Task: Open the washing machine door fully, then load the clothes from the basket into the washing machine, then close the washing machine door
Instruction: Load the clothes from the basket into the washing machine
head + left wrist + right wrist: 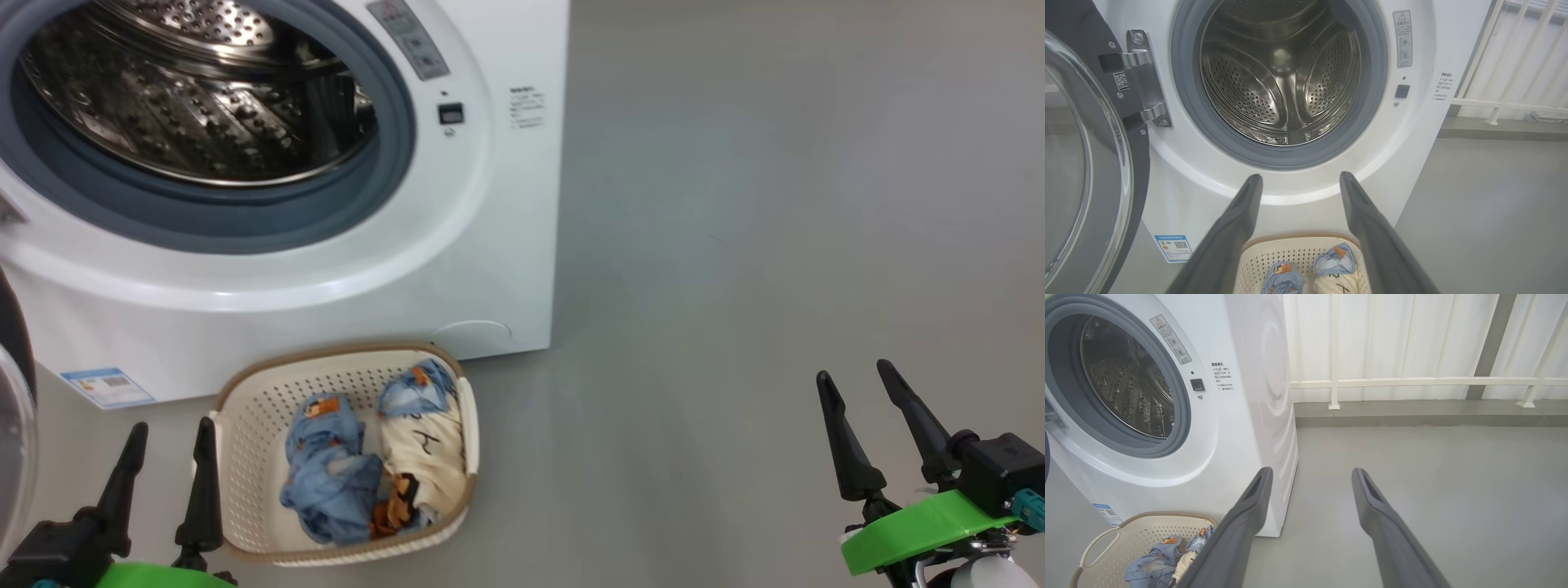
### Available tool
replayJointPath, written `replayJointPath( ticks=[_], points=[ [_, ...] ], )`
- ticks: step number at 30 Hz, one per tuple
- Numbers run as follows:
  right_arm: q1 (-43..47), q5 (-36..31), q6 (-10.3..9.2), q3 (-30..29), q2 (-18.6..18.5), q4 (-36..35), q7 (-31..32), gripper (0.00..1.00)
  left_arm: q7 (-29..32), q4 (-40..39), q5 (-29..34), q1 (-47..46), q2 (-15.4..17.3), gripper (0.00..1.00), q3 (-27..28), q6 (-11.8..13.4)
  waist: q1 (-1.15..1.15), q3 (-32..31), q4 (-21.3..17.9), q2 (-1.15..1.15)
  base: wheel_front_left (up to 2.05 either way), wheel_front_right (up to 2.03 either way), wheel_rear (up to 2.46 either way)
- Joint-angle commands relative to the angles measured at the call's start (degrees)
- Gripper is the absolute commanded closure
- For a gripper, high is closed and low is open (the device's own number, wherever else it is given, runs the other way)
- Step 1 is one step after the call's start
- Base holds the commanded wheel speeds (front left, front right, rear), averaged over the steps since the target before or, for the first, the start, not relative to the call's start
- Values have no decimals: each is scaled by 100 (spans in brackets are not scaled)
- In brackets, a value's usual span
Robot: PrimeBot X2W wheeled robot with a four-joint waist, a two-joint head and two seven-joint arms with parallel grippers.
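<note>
Steel drum (1282, 81), perforated and bare inside, fills the upper middle of the left wrist view, ringed by a grey-blue gasket (1186, 102) in the white washing machine (506, 245). The washing machine door (1086, 163) is swung wide on its hinge at the left edge of that view, its glass bowl bulging outward. In the head view the basket (261, 392) sits on the grey floor (735, 286) at lower centre, just in front of the machine's base, to the right of the blue label (106, 386). The clothes (359, 474) lie inside it as two bundles side by side and touching, the denim bundle (326, 482) on the left and the cream bundle (429, 457) on the right. The left gripper (173, 423) hangs at the lower left of the head view, just beside the basket's left wall, fingers pointing up the frame and spread apart with nothing between them. In its own wrist view it looks over the basket's far rim at the drum opening. The right gripper (854, 370) sits at the lower right, well apart from the basket, fingers likewise parted and empty, tilted slightly leftward over bare floor.
</note>
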Motion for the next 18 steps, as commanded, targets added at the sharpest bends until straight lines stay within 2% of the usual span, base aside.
replayJointPath(
  ticks=[1, 8, 18],
  points=[
    [-5, -9, 25, 104, -111, -148, -70, 0, -36, -82, -58, -109, 153, 0, 166, 4, 0, 2, -1, 0, 79, -196, 117],
    [-4, -3, 25, 107, -101, -154, -70, 0, -36, -80, 63, -114, 110, 0, 92, 4, 0, 27, 3, 0, 60, -126, 65],
    [-66, -25, 25, 90, -40, -169, -70, 0, -36, 70, 38, -135, 14, 0, -5, 4, 0, 156, 20, 0, 8, -9, 1]
  ],
)
